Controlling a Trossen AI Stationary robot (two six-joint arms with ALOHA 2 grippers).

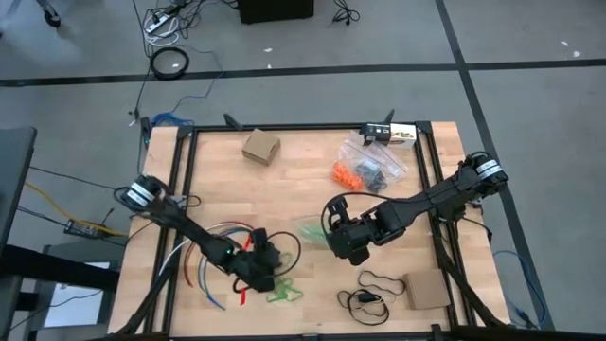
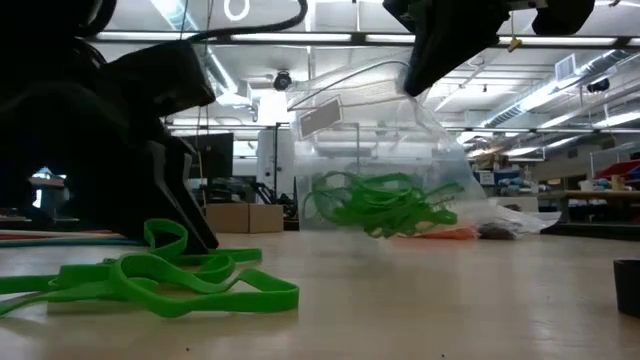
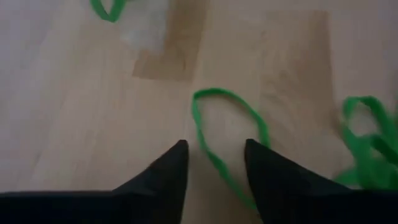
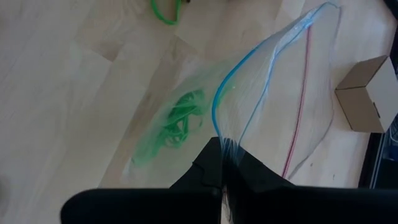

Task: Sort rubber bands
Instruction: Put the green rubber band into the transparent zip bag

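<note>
While my left gripper [image 3: 214, 163] hovers with its fingers apart over a loose green band [image 3: 225, 134], just left of the clear bag [image 4: 273, 106], sorting looks maybe half done. A few green bands [image 1: 282, 292] lie loose on the table [image 1: 303, 180], too tangled to count. My right gripper [image 4: 222, 167] is pinched on the bag's rim, holding it open, one green clump [image 4: 180, 121] inside. Behind the bag and a little to its right, one orange heap [image 1: 345, 174] and one dark heap [image 1: 371, 176] lie already bagged.

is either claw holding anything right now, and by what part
The right claw is shut on the clear zip bag, pinching its open rim. The left claw holds nothing; it is open astride a green rubber band.
</note>
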